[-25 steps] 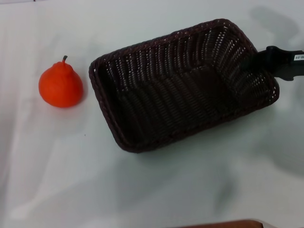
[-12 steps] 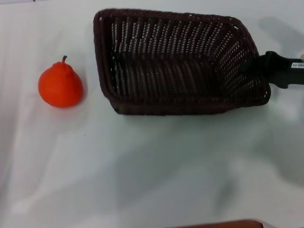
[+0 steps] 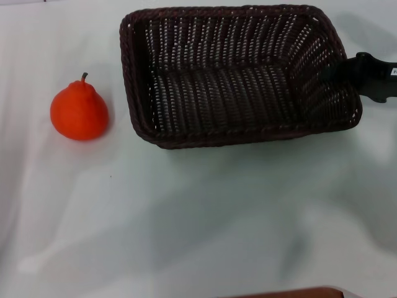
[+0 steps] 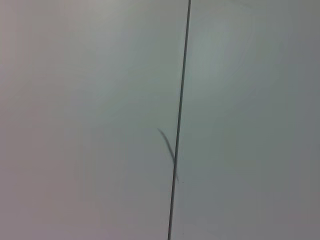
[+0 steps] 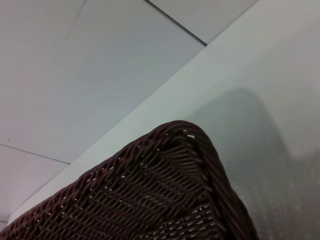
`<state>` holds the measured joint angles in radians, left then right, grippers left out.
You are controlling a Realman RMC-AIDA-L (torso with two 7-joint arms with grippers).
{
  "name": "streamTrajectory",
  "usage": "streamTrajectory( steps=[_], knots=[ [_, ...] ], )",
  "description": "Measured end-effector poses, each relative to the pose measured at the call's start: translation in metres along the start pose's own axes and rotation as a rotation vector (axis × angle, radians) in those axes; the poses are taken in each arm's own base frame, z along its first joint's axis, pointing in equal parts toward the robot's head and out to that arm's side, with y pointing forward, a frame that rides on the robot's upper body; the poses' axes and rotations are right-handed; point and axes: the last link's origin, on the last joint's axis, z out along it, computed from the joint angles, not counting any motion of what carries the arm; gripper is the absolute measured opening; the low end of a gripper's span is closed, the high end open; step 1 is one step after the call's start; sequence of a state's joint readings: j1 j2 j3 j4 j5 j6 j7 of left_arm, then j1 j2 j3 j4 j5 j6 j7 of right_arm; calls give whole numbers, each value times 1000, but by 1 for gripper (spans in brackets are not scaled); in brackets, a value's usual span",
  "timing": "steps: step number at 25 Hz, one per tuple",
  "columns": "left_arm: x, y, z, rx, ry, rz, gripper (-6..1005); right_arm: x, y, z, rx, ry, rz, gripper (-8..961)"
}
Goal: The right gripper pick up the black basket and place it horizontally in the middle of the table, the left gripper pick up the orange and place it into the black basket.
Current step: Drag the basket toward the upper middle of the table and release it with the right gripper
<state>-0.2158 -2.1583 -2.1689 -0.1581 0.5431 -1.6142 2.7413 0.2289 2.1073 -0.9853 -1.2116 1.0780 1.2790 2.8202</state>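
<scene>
- The right gripper [image 3: 347, 73] reaches in from the right edge of the head view and holds the black basket [image 3: 239, 74] by the rim of its right short wall; the fingers look clamped over that wall, though the weave hides their tips.
- The basket lies toward the far side of the table [image 3: 198, 217], its long side running left to right, opening turned up and slightly toward the camera. Whether its base rests on the table or hangs just above it, I cannot tell.
- To do this step well, I judge the arm should bring the basket nearer to the table's middle, keep it level and lengthwise across, and let go only once the base sits flat. A one-sided grip on so wide a thing may let it swing or tip.
- The orange [image 3: 79, 111] sits on the table to the left of the basket, near it but not touching.
- The left gripper is not in view.
- The basket is woven wicker, dark brown-black, with a braided rim and sloping open-weave sides that show light through the gaps.
- The orange is smooth, bright, pear-like, with a short dark stem.
- The table is white and matte.
</scene>
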Motion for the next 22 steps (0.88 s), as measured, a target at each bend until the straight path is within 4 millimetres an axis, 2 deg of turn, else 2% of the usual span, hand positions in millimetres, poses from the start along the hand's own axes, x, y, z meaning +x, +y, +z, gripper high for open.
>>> streamTrajectory(
  steps=[6, 10, 22],
  knots=[
    [-1, 1, 1, -1, -2, -2, 910, -3, 2, -2, -14, -8, 19, 190],
    [-1, 1, 1, -1, -3, -3, 909, -4, 5, -8, -94, -15, 11, 191],
    [-2, 4, 1, -12, -12, -6, 908, -1, -2, -8, -109, -38, -34, 204]
  ],
)
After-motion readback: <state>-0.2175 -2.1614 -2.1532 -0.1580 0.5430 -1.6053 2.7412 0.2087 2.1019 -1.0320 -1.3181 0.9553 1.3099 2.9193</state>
